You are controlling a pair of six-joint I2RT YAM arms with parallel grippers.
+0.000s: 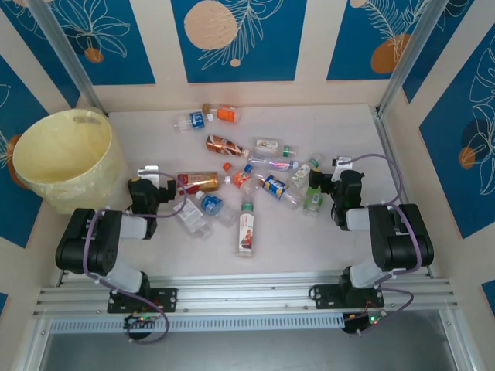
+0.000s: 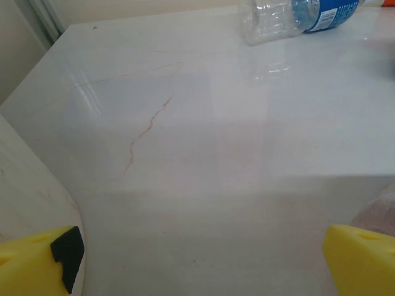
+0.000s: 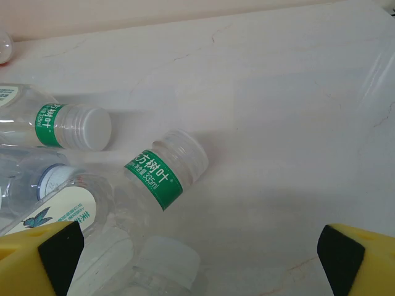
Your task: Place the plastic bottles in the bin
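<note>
Currently the left gripper (image 2: 199,262) and right gripper (image 3: 199,259) gape wide, empty; plastic bottles (image 1: 246,228) litter the tabletop (image 1: 348,131) centre, with the bin (image 1: 85,193) at its left edge.

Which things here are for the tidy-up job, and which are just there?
For the job:
- plastic bottles, lying scattered
- pale-yellow bin, on the left

Just there:
- table
- blue patterned walls
- metal rail at the front
</note>
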